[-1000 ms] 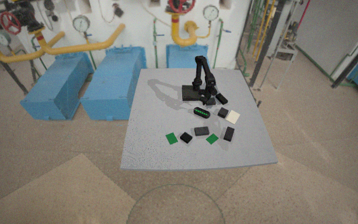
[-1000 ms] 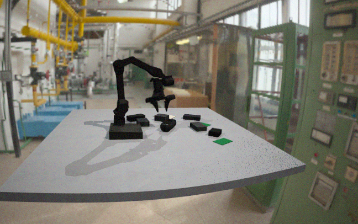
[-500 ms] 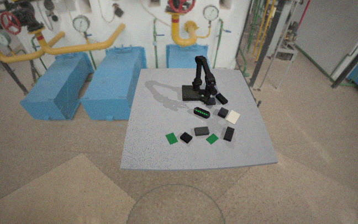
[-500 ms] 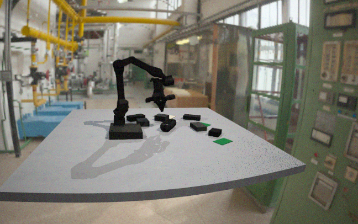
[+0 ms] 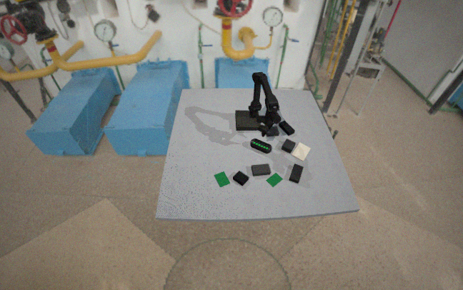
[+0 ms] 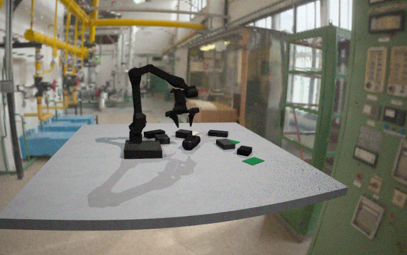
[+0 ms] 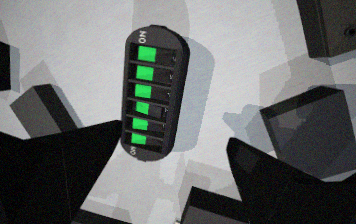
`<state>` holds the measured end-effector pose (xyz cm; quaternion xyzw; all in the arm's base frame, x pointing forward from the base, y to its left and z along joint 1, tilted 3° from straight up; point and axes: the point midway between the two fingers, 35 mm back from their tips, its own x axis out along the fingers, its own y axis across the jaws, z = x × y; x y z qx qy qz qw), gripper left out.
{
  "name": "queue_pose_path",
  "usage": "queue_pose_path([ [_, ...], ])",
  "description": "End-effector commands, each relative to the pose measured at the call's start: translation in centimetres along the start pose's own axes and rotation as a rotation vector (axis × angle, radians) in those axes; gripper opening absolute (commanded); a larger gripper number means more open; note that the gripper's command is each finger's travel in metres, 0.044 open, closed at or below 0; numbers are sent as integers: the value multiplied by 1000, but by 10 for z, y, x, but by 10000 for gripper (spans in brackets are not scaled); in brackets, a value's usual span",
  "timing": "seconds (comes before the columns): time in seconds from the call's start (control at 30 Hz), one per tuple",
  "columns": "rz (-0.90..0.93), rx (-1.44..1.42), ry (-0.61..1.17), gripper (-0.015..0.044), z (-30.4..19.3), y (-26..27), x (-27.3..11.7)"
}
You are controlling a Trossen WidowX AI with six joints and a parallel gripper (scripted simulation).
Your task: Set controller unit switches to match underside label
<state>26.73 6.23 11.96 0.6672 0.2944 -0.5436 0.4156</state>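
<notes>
The dark grey controller unit point(image 5: 261, 146) point(image 6: 191, 142) point(image 7: 150, 95) sits on its base, with its six switches facing up. In the wrist view all their green ends lie on the left, under the ON mark. The fourth switch from the top point(image 7: 149, 109) looks tilted differently from the others, with a narrower green face and a lighter dark end. The numbers are too small to read and the underside label is hidden. My gripper point(image 6: 184, 126) point(image 7: 176, 135) is open and empty, raised above the bench near the unit's lower end in the wrist view.
A dark block point(image 5: 288, 146) and a cream square point(image 5: 301, 151) lie right of the unit. A long dark block point(image 5: 286, 128) lies near the arm. A grey block point(image 5: 261, 169), black blocks point(image 5: 241, 178) point(image 5: 296, 173) and green squares point(image 5: 221, 179) point(image 5: 274, 180) lie in front.
</notes>
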Motion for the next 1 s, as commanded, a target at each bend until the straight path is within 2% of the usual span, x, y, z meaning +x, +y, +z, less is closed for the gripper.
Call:
queue_pose_path([
  [0.0,-1,0,0,440,0,0,0],
  [0.03,-1,0,0,440,0,0,0],
  [0.1,-1,0,0,387,-1,2,-7],
  [0.33,0,0,0,204,1,14,-77],
  [0.6,0,0,0,0,1,14,-78],
  [0.97,0,0,0,0,1,14,-78],
])
